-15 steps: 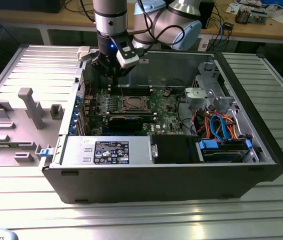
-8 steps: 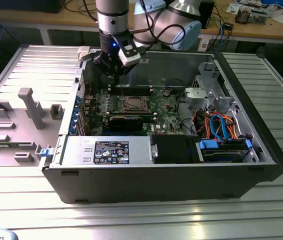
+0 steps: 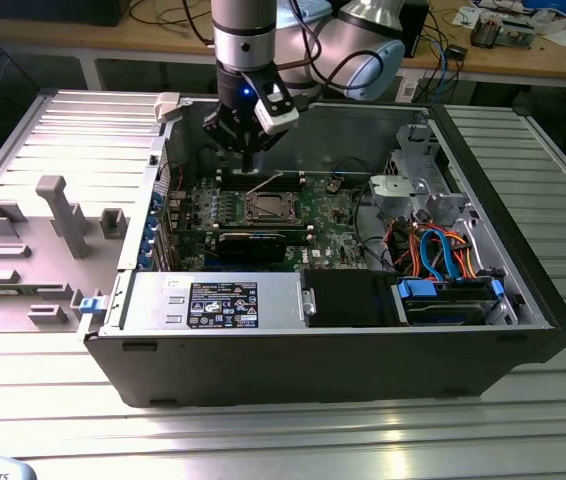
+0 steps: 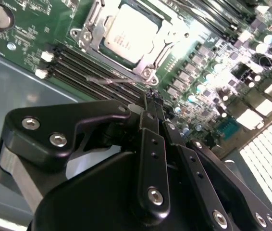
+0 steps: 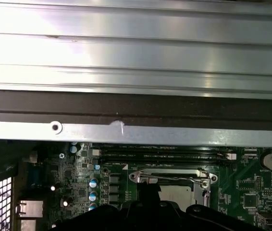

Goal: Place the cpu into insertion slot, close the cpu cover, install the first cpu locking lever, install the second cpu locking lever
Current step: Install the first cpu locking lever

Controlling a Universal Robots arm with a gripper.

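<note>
The cpu (image 4: 128, 37) lies silvery in the insertion slot (image 4: 148, 73), and the cpu cover (image 4: 173, 34) is down as a metal frame around it. A thin locking lever (image 4: 108, 80) stands off the socket's edge, beside the memory slots. My gripper (image 4: 153, 97) is shut, its black fingertips pressed together near the hinged end of that lever; they do not pinch it. In the exterior view the gripper (image 3: 252, 168) hangs over the far edge of the socket (image 3: 266, 208). The first wrist view shows the cover (image 5: 170, 175) and the cpu (image 5: 177, 193) just beyond the gripper (image 5: 148, 188).
The green motherboard (image 3: 323, 215) lies inside an open computer case (image 3: 313, 360) on a ribbed metal table. A black expansion card (image 3: 251, 242), a grey power supply (image 3: 213, 300) and drive bays with blue and orange cables (image 3: 443, 255) surround it. The case wall (image 5: 136, 132) runs close behind the socket.
</note>
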